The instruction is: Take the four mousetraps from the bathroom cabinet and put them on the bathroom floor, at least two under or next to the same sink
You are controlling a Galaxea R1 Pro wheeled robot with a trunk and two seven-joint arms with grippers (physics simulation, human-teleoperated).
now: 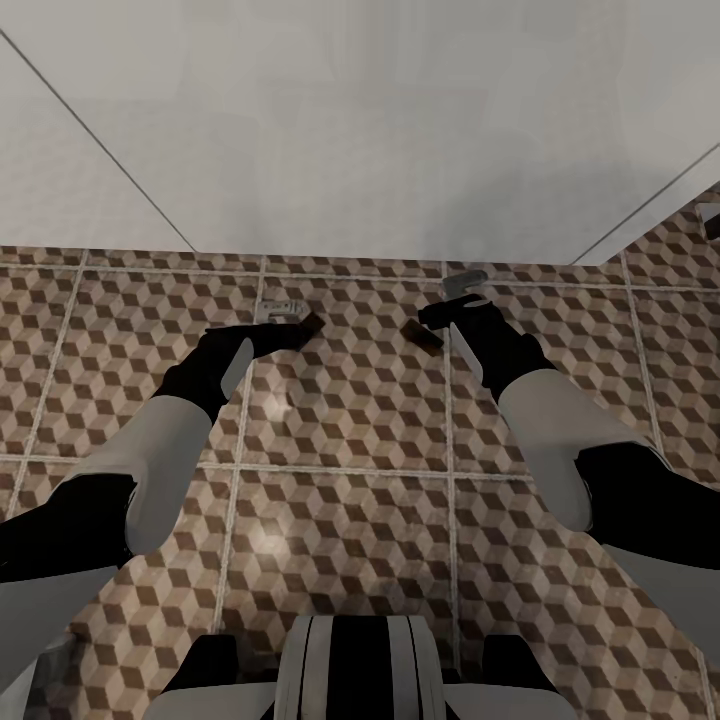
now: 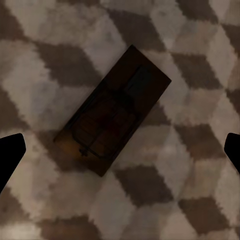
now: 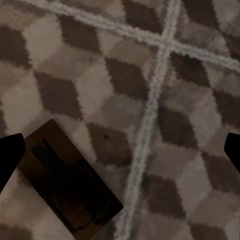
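floor: bathroom floor w/ brown, beige and grey cube-print tiles, pale grout lines; fills the head view from the robot's trunk out to the white surface.
trunk: black-and-white robot trunk at the near edge, nearest the camera.
arms: both reach fwd and down over the tiles, white upper parts, black wrists.
left gripper: left gripper low over the floor, short of the white surface; in its wrist view both black fingertips sit at the frame edges, spread wide apart, holding nothing.
left trap: mousetrap flat on the tiles, dark-brown plate w/ thin metal parts, lying between the spread fingers, touching neither; in head view it shows just beside the left gripper's tip.
right gripper: right gripper also near the white surface; fingers spread wide, holding nothing.
right trap: second mousetrap flat on the tiles close by one finger, beside a grout cross; contact w/ that finger can't tell.
far: broad white surface beyond the tiled strip, its edge just past both grippers; can't tell what it is.
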